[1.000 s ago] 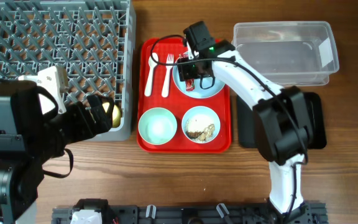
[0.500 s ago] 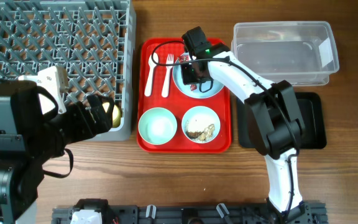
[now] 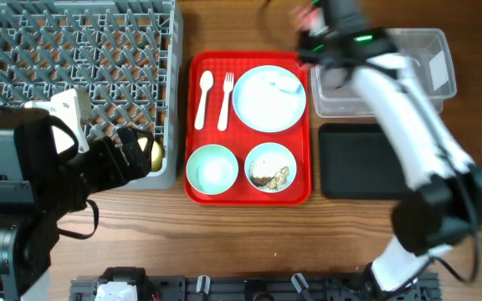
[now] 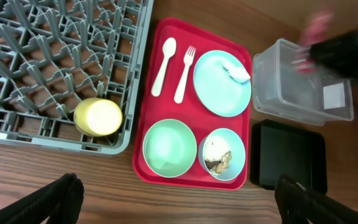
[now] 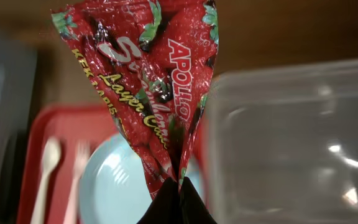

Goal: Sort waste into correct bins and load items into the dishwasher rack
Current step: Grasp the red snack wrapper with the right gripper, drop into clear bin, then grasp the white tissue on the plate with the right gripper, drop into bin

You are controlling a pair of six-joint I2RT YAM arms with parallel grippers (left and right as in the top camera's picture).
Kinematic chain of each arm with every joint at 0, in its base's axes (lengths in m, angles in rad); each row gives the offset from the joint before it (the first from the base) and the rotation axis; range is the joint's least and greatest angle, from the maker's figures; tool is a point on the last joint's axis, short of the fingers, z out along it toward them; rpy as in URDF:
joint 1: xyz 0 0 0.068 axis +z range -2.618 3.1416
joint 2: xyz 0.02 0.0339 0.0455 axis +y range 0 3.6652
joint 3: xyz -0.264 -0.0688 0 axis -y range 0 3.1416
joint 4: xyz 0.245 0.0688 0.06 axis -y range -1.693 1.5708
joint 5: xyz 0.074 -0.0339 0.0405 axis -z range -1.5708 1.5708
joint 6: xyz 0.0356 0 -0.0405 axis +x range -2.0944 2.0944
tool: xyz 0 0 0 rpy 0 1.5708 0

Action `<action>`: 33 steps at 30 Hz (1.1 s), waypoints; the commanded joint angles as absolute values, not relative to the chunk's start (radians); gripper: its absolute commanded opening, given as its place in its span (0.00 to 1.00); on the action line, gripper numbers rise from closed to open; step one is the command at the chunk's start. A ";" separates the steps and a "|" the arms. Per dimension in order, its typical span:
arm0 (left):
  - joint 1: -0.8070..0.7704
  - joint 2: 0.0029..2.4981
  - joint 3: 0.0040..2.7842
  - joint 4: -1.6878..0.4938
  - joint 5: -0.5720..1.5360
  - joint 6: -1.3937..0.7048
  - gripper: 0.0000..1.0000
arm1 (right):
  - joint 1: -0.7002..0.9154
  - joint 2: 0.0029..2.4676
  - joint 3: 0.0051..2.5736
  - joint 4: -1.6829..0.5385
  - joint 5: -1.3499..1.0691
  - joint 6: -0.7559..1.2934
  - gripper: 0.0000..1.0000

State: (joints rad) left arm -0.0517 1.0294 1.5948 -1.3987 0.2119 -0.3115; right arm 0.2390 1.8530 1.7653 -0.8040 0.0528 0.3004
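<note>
My right gripper [image 5: 178, 186] is shut on the bottom edge of the red snack wrapper [image 5: 148, 81]. It holds the wrapper in the air over the gap between the light-blue plate [image 3: 268, 99] and the clear tub [image 3: 392, 71]. In the overhead view the right gripper [image 3: 318, 18] is blurred. A white napkin [image 4: 236, 71] lies on the plate. One bowl [image 3: 212, 169] is empty and the other bowl [image 3: 269, 168] holds crumbs [image 3: 268, 176]. My left gripper [image 4: 179, 183] hangs open high above the grey rack's near right corner, holding nothing. The yellow-green cup [image 4: 98, 117] sits in the grey rack [image 3: 23, 50].
The spoon [image 3: 202, 99] and fork [image 3: 225, 100] lie on the red tray [image 3: 192, 188], left of the plate. The black tray [image 3: 360, 160] sits in front of the clear tub. My left arm's bulk [image 3: 23, 180] covers the rack's near corner.
My right gripper shut on the wrapper on the plate, then lifted it up and to the right toward the clear tub. The left arm has not moved.
</note>
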 commanded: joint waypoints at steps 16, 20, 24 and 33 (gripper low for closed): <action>-0.052 1.027 1.602 -1.398 0.231 -0.295 1.00 | 0.249 1.921 1.754 -0.850 -0.165 0.136 0.54; -0.052 1.028 1.602 -1.398 0.231 -0.295 1.00 | 0.366 1.942 1.740 -0.834 -0.040 0.156 0.54; -0.052 1.028 1.602 -1.397 0.231 -0.295 1.00 | 0.424 1.995 1.739 -0.769 0.169 0.212 0.59; -0.052 1.028 1.602 -1.397 0.231 -0.295 1.00 | 0.395 2.167 1.739 -0.659 0.255 0.204 0.62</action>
